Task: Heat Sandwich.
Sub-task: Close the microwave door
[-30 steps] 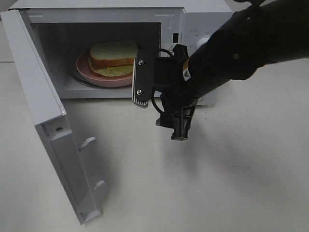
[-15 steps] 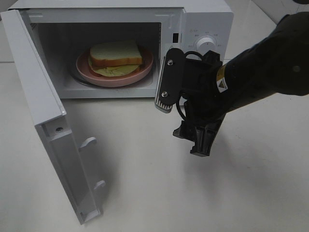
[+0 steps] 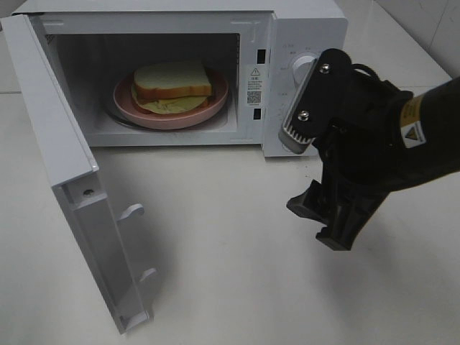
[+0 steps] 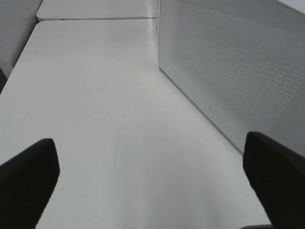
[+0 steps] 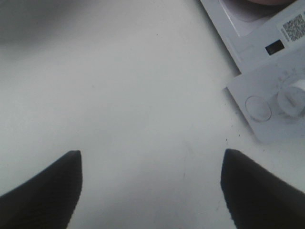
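Observation:
The sandwich [image 3: 172, 80] lies on a round pink plate [image 3: 217, 99] inside the open microwave [image 3: 309, 29]. My right gripper [image 3: 311, 190] hovers outside it, in front of the control panel, open and empty. The right wrist view shows the same gripper [image 5: 151, 155] above bare table, with the panel's knob [image 5: 293, 95] off to one side. My left gripper [image 4: 150, 140] is open and empty over the table, beside the perforated outer face of the microwave door [image 4: 228, 62]. The exterior view does not show the left arm.
The microwave door [image 3: 65, 158] stands swung wide open at the left, reaching toward the table's front. White tabletop [image 3: 230, 273] spreads in front of the microwave. A second table surface [image 4: 95, 8] lies beyond a seam in the left wrist view.
My right gripper has drawn away from the microwave's opening, moving right and toward the front. The sandwich and plate, partly covered before, are now in full view and have not moved.

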